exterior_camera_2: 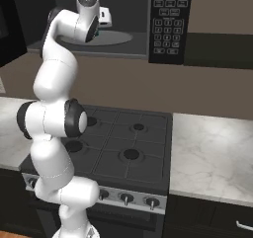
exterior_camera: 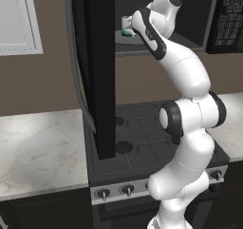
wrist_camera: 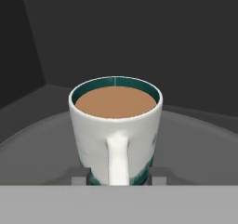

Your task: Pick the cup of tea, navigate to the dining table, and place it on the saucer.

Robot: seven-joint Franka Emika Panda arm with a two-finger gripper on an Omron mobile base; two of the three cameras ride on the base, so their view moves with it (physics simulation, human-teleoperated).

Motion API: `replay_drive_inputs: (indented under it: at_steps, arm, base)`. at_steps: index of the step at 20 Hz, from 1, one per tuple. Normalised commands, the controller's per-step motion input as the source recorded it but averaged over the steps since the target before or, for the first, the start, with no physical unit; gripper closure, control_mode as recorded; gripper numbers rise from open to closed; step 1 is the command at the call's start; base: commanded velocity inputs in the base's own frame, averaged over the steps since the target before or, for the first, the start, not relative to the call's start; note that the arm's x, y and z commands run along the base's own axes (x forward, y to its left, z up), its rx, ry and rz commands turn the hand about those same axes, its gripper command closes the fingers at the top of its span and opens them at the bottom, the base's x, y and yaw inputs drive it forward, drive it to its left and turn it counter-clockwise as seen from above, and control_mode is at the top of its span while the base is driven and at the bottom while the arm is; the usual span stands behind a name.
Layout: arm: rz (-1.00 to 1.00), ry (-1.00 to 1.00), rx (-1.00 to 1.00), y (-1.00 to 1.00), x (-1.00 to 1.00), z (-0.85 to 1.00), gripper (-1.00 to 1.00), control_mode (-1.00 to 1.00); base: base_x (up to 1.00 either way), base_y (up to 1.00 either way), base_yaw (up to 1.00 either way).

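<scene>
Left base view: the cup of tea (exterior_camera: 126,26) sits inside the open microwave (exterior_camera: 190,19) above the stove (exterior_camera: 142,138), so the arm reaches up.
Right base view: hand over the turntable (exterior_camera_2: 111,38).
Hand view: end effector (wrist_camera: 118,175) straddles the cup (wrist_camera: 116,125), handle facing the camera; grip uncertain, apparently mid-closing.

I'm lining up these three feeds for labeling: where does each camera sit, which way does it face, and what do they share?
Left base view: behind the arm's left, facing the stove and open microwave; arm rises lower right.
Right base view: behind its right, facing the same stove; arm rises lower left.
Hand view: on the hand, facing the cup of tea on the turntable; the gripper flanks its base.
Shared: the cup, glimpsed by the left base view.
</scene>
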Motion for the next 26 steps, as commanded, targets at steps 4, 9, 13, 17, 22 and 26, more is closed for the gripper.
replay_drive_inputs:
  at_steps: [4, 9, 13, 17, 22, 26]
  arm:
    - [0.00, 0.00, 0.04, -0.02, -0.06, 0.00, 1.00, -1.00]
    - [0.00, 0.00, 0.08, 0.00, -0.66, 0.00, 1.00, -1.00]
    - [0.00, 0.00, 0.09, 0.00, -0.96, 0.00, 1.00, -1.00]
    - [0.00, 0.00, 0.08, -0.07, -1.00, 0.00, 1.00, -1.00]
    - [0.00, -0.05, 0.02, -0.22, -1.00, 0.03, 1.00, -1.00]
    - [0.01, -0.06, 0.00, -0.19, -1.00, 0.27, 1.00, -1.00]
  base:
    - [0.00, 0.00, 0.00]
    - [0.00, 0.00, 0.00]
    - [0.00, 0.00, 0.00]
    - [0.00, 0.00, 0.00]
    - [0.00, 0.00, 0.00]
    - [0.00, 0.00, 0.00]
